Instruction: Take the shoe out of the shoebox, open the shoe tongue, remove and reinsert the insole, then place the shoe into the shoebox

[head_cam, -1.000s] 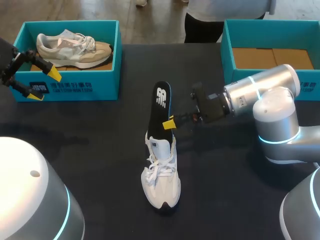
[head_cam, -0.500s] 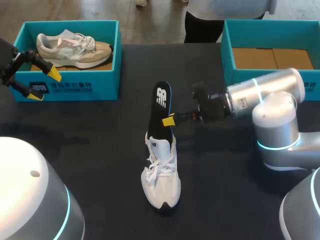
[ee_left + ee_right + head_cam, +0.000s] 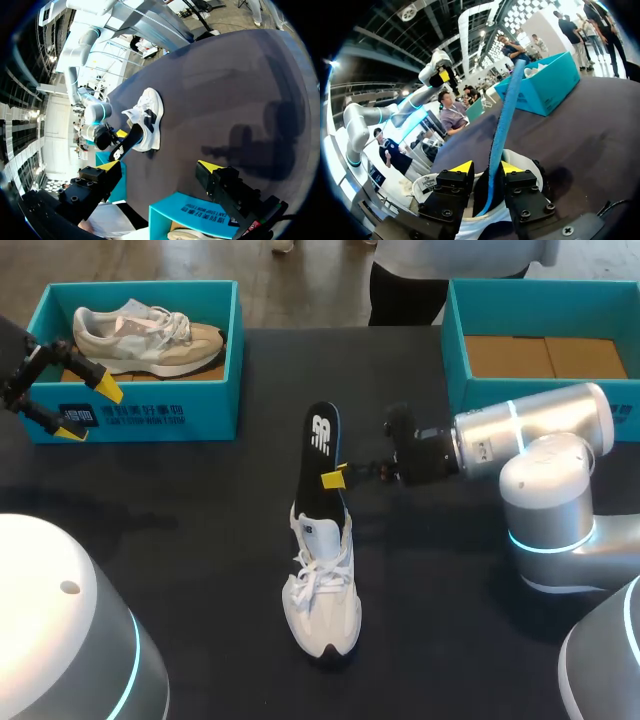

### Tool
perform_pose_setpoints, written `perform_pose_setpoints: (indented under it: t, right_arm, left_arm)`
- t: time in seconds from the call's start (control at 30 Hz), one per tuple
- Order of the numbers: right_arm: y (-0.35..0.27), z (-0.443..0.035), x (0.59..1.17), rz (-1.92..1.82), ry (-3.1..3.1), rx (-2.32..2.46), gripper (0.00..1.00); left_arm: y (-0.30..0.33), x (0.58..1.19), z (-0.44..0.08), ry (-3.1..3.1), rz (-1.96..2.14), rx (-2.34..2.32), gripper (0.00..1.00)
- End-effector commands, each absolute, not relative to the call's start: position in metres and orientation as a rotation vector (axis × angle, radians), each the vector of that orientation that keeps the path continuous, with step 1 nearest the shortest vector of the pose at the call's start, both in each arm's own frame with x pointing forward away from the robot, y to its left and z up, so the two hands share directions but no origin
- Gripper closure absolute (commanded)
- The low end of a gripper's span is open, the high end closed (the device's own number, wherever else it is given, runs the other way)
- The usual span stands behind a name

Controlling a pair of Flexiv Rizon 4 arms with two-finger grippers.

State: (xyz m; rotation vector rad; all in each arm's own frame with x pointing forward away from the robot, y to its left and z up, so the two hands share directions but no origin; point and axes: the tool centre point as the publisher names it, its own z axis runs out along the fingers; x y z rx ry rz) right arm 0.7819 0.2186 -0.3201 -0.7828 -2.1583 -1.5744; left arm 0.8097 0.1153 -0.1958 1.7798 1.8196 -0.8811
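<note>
A white shoe (image 3: 321, 592) stands on the dark table with its toe toward me. A black insole with a blue edge (image 3: 320, 452) sticks up out of its heel opening. My right gripper (image 3: 336, 478) comes in from the right and is shut on the insole partway up. In the right wrist view the insole (image 3: 503, 125) runs edge-on between the two yellow tips of the right gripper (image 3: 487, 168), with the shoe (image 3: 470, 220) beneath. My left gripper (image 3: 80, 408) hangs open and empty in front of the left shoebox (image 3: 150, 418). From the left wrist, the shoe (image 3: 148, 114) lies far ahead of the left gripper (image 3: 159, 168).
The left teal shoebox holds a second, beige-and-white shoe (image 3: 146, 338). A second teal shoebox (image 3: 455, 350) at the back right shows only its cardboard floor. My right arm's elbow (image 3: 550, 490) sits low over the table in front of that box.
My right gripper has closed a little on the insole and shifted slightly toward the far side, drawing the insole with it. The left arm has not moved.
</note>
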Motion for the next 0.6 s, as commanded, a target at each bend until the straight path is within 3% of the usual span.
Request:
perform_pose_setpoints:
  t: [0.03,0.4,0.5,0.6]
  right_arm:
    - [0.2223,-0.3174,0.7794,-1.579,-2.170,-0.799,0.71]
    - [0.2237,-0.3166,0.7805,-1.596,-2.186,-0.835,0.86]
    - [0.2237,-0.3166,0.7808,-1.598,-2.188,-0.841,1.00]
    - [0.2239,-0.3166,0.7810,-1.596,-2.190,-0.833,1.00]
  left_arm:
    - [0.1156,0.8097,-0.1959,1.819,-0.879,1.781,0.00]
    - [0.1156,0.8097,-0.1959,1.819,-0.879,1.781,0.00]
    - [0.1156,0.8097,-0.1959,1.819,-0.879,1.781,0.00]
    - [0.1156,0.8097,-0.1959,1.819,-0.879,1.781,0.00]
